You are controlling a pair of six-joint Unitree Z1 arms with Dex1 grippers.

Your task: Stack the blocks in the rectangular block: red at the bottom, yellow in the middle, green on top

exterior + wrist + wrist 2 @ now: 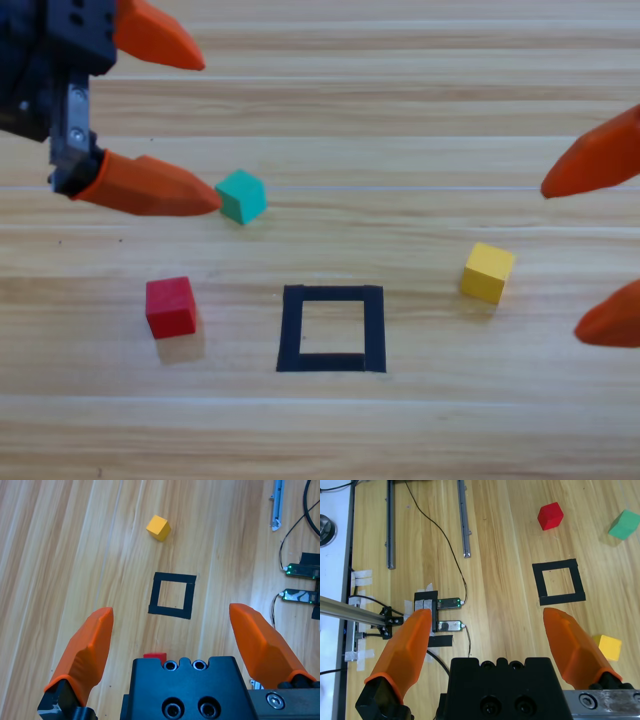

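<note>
The red cube (pixel 171 306) sits left of the black tape square (pixel 292 328), and its top edge peeks over my left gripper's black body (pixel 155 655). To the right of the square lies the yellow cube (pixel 487 272). The teal-green cube (pixel 241 196) rests behind and to the left, just off the tip of one jaw. My left gripper (pixel 208 130) hovers open at the upper left, empty. My right gripper (pixel 562 260) stands open at the right edge, near the yellow cube (pixel 609 647). The right wrist view also shows the red cube (pixel 550 516), green cube (pixel 624 524) and square (pixel 555 566).
On the table top, the right wrist view shows two metal rails (pixel 463 520), thin black cables and small circuit boards (pixel 447 602) with green lights. The same boards (pixel 300 571) appear at the right of the left wrist view.
</note>
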